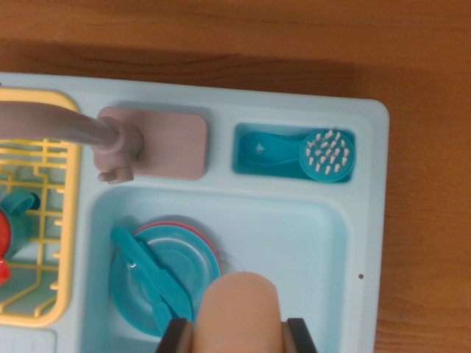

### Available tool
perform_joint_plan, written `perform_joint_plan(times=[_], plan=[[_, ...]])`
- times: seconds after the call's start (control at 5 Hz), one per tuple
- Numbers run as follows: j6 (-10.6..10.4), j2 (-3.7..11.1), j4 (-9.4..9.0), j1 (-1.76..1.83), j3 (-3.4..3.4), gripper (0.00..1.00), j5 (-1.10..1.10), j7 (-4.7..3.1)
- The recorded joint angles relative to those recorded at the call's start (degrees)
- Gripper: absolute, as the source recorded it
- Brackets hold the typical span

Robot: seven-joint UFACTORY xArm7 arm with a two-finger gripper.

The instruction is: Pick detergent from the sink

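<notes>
Wooden counter under a pale blue plastic toy sink (353,220); rounded peach detergent bottle (241,312) pinched between dark jaws, clear above teal stacked plates (158,276), ready for lifting out.

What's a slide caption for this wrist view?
Fingers flank the tan detergent bottle in the toy sink, beside stacked plates.
</notes>
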Motion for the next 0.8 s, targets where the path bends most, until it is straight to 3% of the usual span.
perform_joint_plan(times=[0.2, 0.8], plan=[[1.17, -0.35, 0.82, 0.01, -0.02, 1.00, -0.11, 0.13], [1.90, -0.57, 1.33, 0.01, -0.03, 1.00, -0.17, 0.21]])
